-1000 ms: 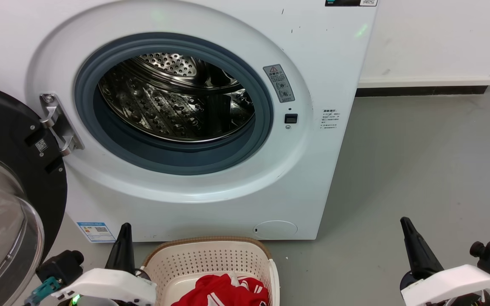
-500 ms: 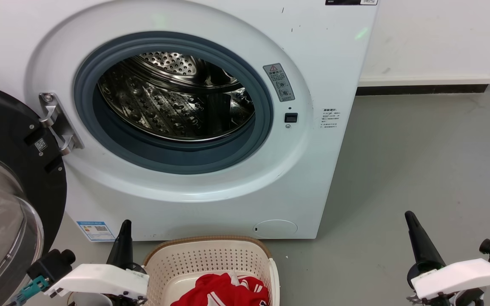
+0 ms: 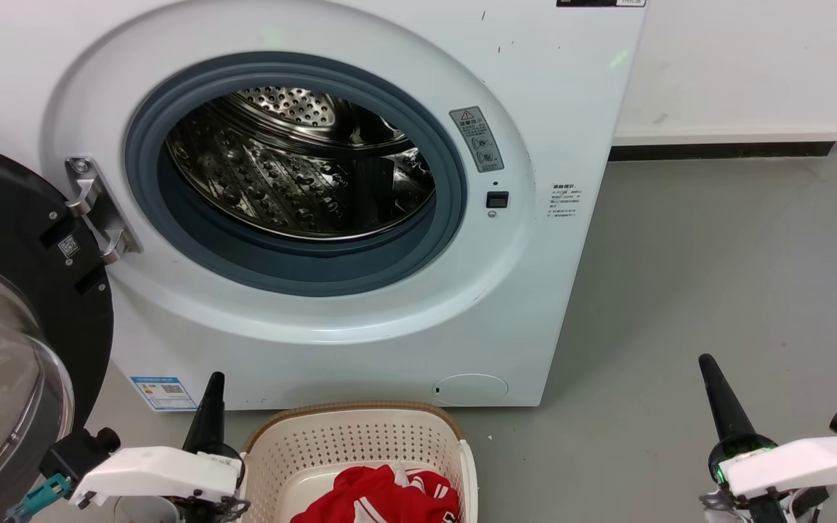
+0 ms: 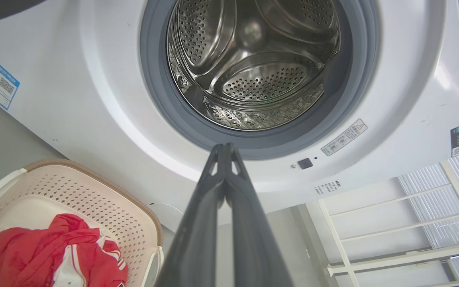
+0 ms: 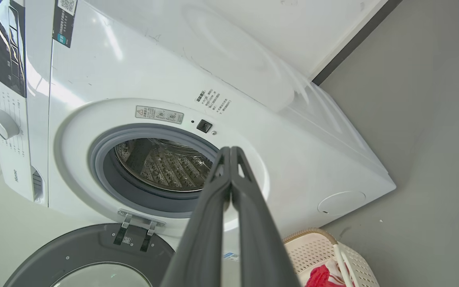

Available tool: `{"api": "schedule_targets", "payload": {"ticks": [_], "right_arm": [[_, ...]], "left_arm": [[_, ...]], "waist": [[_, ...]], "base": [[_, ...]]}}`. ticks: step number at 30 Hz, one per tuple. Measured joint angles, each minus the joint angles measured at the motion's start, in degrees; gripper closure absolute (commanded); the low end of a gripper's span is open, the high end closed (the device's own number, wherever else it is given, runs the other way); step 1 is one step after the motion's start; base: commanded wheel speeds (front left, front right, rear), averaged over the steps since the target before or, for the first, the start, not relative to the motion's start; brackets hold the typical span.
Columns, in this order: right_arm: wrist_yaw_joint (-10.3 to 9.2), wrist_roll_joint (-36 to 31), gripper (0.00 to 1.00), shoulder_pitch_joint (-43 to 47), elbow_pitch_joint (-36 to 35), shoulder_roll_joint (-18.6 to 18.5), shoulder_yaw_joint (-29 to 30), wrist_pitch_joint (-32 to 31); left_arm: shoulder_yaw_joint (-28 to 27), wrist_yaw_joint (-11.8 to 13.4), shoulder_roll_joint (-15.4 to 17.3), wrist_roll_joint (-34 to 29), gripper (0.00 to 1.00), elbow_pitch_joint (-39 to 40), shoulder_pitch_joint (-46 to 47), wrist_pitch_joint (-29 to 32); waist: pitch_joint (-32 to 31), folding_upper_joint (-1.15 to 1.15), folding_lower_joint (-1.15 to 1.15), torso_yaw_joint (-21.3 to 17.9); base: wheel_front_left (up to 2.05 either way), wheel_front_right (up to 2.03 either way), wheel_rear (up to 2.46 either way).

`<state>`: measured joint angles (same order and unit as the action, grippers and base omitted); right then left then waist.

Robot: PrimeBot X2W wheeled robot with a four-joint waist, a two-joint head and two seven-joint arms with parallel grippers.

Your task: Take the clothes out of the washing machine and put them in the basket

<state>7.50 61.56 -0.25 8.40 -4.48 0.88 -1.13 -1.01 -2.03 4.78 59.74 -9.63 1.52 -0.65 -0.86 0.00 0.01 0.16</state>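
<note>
Down at the bottom of the head view, the basket [image 3: 360, 443] sits on the grey floor [image 3: 716, 276] right in front of the washing machine [image 3: 360, 349], and the clothes [image 3: 382, 497] are a red heap with white stripes lying inside it. The machine's door [image 3: 11, 349] hangs wide open on the left, so you look straight into the shiny perforated drum [image 3: 295, 167]. The left gripper [image 3: 213, 388] is just beside the basket's left side, pointing up at the machine. The right gripper [image 3: 710, 370] is well apart from it, over bare floor on the right. From here each one looks like a single dark spike.

The left wrist view settles it for that arm: the two fingers are pressed flat together all the way to the tips, nothing between them, aimed at the lower edge of the grey porthole seal. The basket is at the lower left with the red clothes bunched in its bottom. A white wire rack [image 4: 393, 223] shows at the lower right.

Right wrist view, same deal: fingers closed tight on each other, gripping nothing, tips lined up over the right rim of the porthole. The open door lies along the bottom, and a corner of the basket with a bit of red peeks in at the lower right.
</note>
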Motion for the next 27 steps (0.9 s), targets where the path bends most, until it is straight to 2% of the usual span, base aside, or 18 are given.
{"api": "schedule_targets", "payload": {"ticks": [27], "right_arm": [[0.0,15.29,1.0,-2.48,2.65,-0.03,1.54,-1.69]], "left_arm": [[-2.4,-2.52,-0.69,15.49,1.0,-2.01,2.25,3.09]], "waist": [[0.42,0.0,0.0,-0.06]], "base": [[0.0,0.0,0.0]]}}
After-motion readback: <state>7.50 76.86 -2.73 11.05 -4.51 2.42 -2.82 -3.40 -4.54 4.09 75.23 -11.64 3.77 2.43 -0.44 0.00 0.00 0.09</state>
